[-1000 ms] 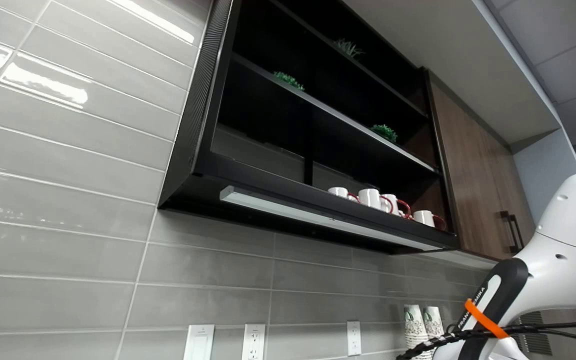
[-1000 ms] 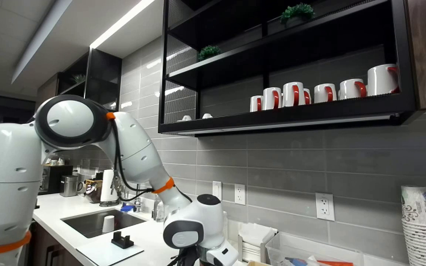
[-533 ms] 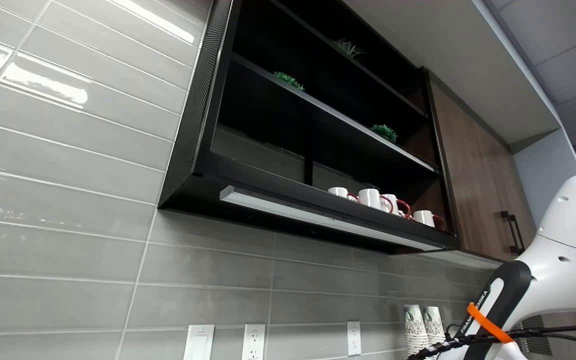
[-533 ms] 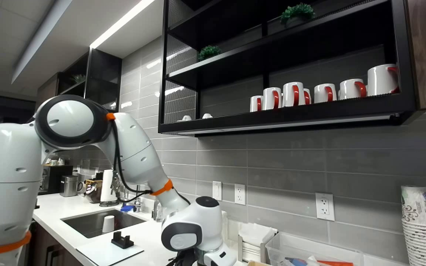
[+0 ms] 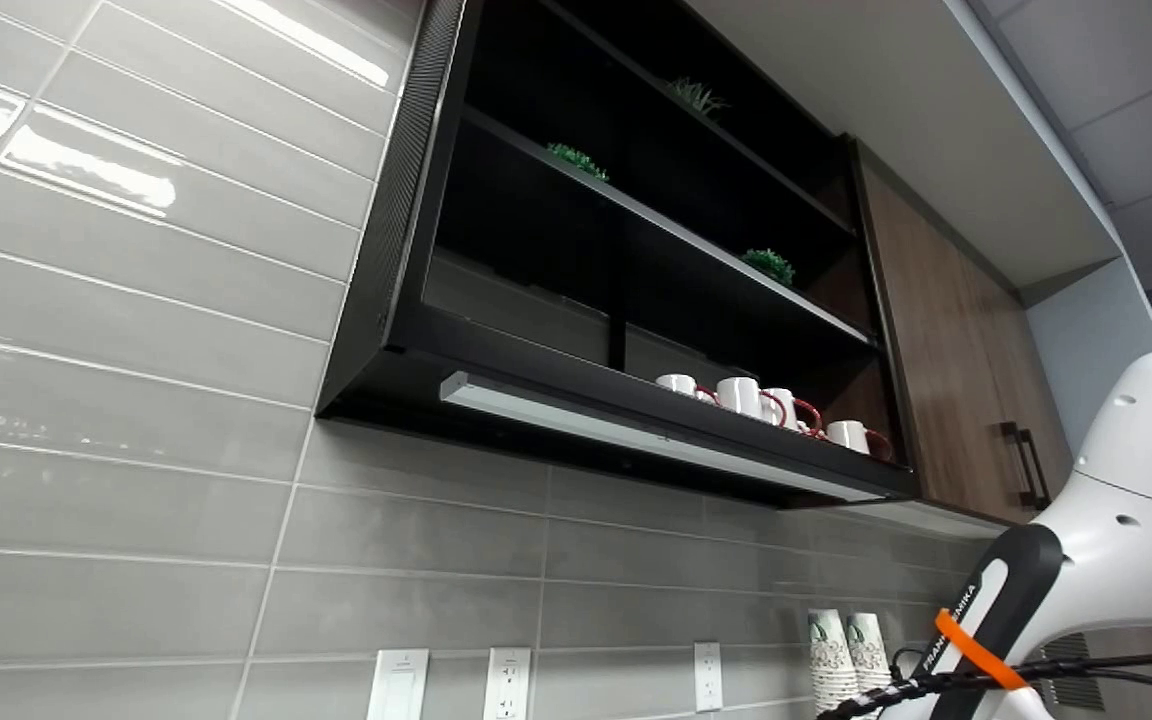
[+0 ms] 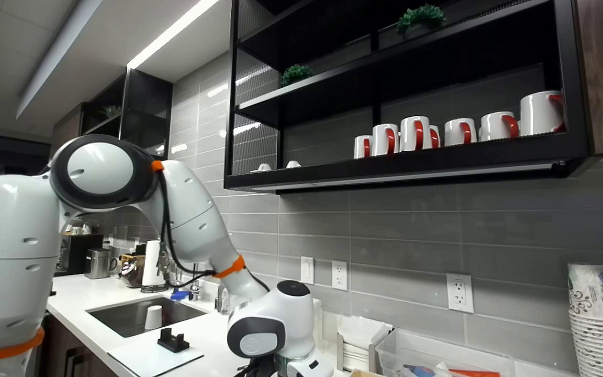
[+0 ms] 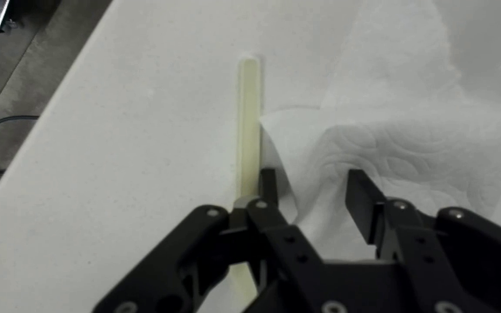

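A pale yellow strip (image 7: 249,121) lies just beside one side of the gripper (image 7: 313,187); whether they touch, I cannot tell. The two fingers are spread apart over a crumpled white paper towel (image 7: 411,152), which shows also between them. In an exterior view, a clear bin (image 6: 458,351) stands near the arm (image 6: 194,214), and a white cup (image 6: 153,317) is in the sink (image 6: 115,317). Under the towel is a white counter (image 7: 137,130), with gray floor (image 7: 37,69) beyond its edge. In both exterior views, white mugs (image 6: 412,135) stand on a black shelf (image 6: 411,161).
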